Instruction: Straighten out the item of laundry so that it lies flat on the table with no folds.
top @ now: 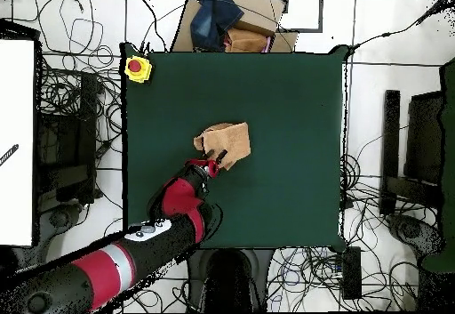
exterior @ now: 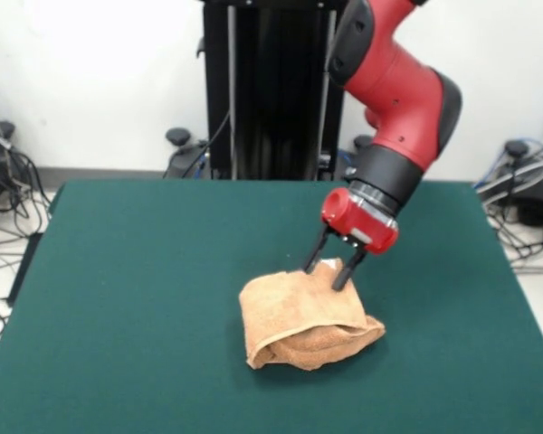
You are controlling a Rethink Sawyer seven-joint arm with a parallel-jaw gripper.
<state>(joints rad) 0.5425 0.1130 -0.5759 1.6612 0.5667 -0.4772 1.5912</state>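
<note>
Front: my gripper point(exterior: 335, 269) has its jaws apart, straddling the back edge of the bunched towel point(exterior: 303, 323) mid-table point(exterior: 145, 298). I'd pinch one layer only. Overhead: towel point(top: 227, 140) crumpled centre; pull outward, low.

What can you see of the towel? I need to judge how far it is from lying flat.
The towel is light orange-tan, with a looped terry look. It lies bunched and folded over itself in a thick rounded heap, not spread, near the middle of the green table. A small white patch, perhaps a tag, shows at its top edge. The gripper is at that top edge, its dark fingers straddling the cloth there; whether they pinch it is unclear.
</note>
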